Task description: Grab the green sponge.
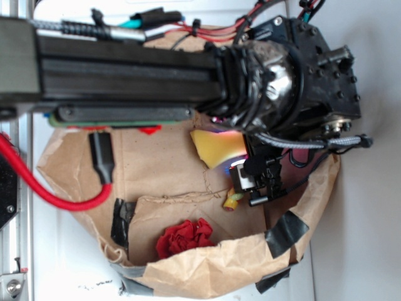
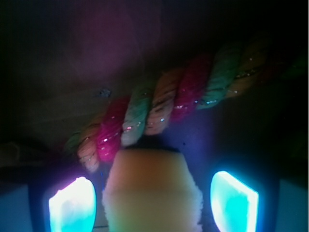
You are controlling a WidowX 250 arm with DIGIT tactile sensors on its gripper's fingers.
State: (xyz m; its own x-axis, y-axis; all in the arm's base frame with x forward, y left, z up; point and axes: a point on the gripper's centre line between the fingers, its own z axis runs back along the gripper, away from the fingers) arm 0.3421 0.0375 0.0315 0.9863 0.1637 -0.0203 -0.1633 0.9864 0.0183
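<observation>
The green sponge [image 2: 152, 193], a pale-yellow foam block, fills the bottom middle of the wrist view. It stands between the two glowing fingers [image 2: 72, 205] of my gripper [image 2: 153, 203]. The jaws are open, with a thin dark gap on the left and a wider one on the right. In the exterior view the sponge [image 1: 216, 145] lies on brown paper, its right end running under the gripper [image 1: 254, 185], which hangs from the black arm. Whether the pads touch the foam is unclear.
A red, yellow and green striped rope [image 2: 169, 104] runs just beyond the sponge; its end [image 1: 232, 202] peeks out below the gripper. A red ruffled ball [image 1: 185, 237] lies near the taped brown paper wall [image 1: 207, 273]. A red cable [image 1: 56, 194] loops at left.
</observation>
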